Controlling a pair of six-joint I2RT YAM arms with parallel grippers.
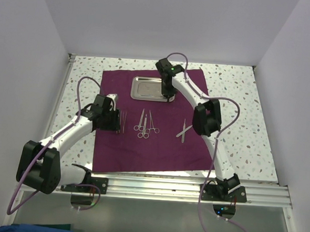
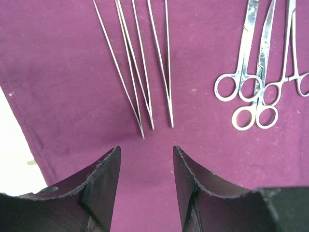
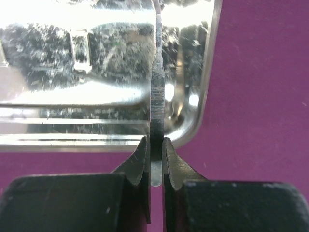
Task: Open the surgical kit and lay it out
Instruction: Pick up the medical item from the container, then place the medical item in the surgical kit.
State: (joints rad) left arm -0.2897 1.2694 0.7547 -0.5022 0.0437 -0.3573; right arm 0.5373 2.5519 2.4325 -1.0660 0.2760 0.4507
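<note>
The plum cloth (image 1: 158, 142) lies spread flat on the table. The shiny steel tray (image 1: 146, 88) sits at its far middle. My right gripper (image 1: 170, 97) is shut on a thin ribbed steel tweezer (image 3: 157, 96) over the tray's near right corner (image 3: 205, 111). My left gripper (image 1: 117, 122) is open and empty, low over the cloth just behind several thin tweezers (image 2: 145, 72). Ring-handled scissors and forceps (image 2: 256, 92) lie to their right, also in the top view (image 1: 145, 125). Two crossed straight tools without rings lie further right.
The speckled table (image 1: 239, 116) shows around the cloth. White walls close in the left, back and right. A metal rail (image 1: 192, 191) with both arm bases runs along the near edge. The cloth's left edge (image 2: 19, 130) is near my left fingers.
</note>
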